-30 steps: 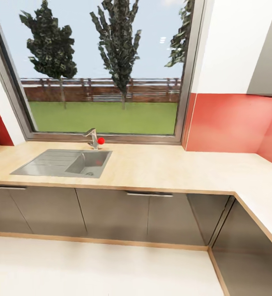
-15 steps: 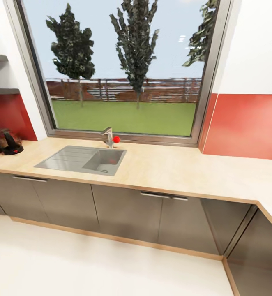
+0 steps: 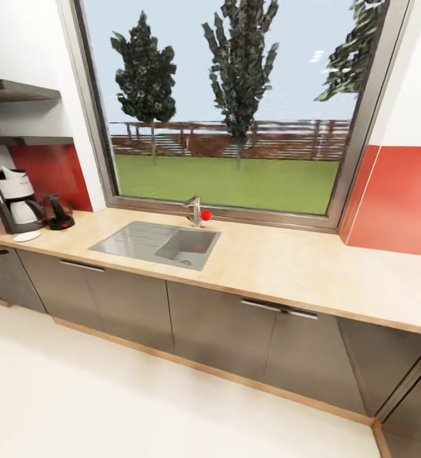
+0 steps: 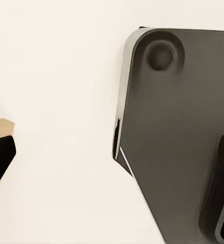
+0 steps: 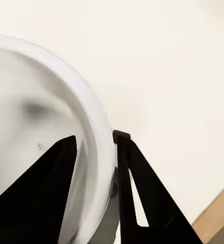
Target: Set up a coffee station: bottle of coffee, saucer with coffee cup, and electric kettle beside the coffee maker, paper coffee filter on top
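Observation:
At the far left of the kitchen countertop (image 3: pixel 280 264) stands the coffee maker (image 3: pixel 16 200). The electric kettle (image 3: pixel 59 213) is just to its right and the saucer (image 3: pixel 27 236) lies in front of it. Two boards of the kitchen shelf (image 3: pixel 20 90) hang on the wall above. The bottle of coffee is out of view, and I cannot make out the paper coffee filter. In the right wrist view my right gripper (image 5: pixel 96 136) is shut on the rim of the white coffee cup (image 5: pixel 35 101), one finger inside and one outside, above pale floor.
A steel sink (image 3: pixel 156 243) with a red-knobbed tap (image 3: pixel 198 213) sits under the big window. Grey cabinet fronts (image 3: pixel 217 324) run below the worktop, with cream floor (image 3: pixel 109 407) in front. The left wrist view shows the robot's dark base (image 4: pixel 178 137) over the floor.
The whole head view has swung left along the counter, so the sink now sits further right in the picture. The coffee maker, kettle, saucer and shelf have come into view at the left.

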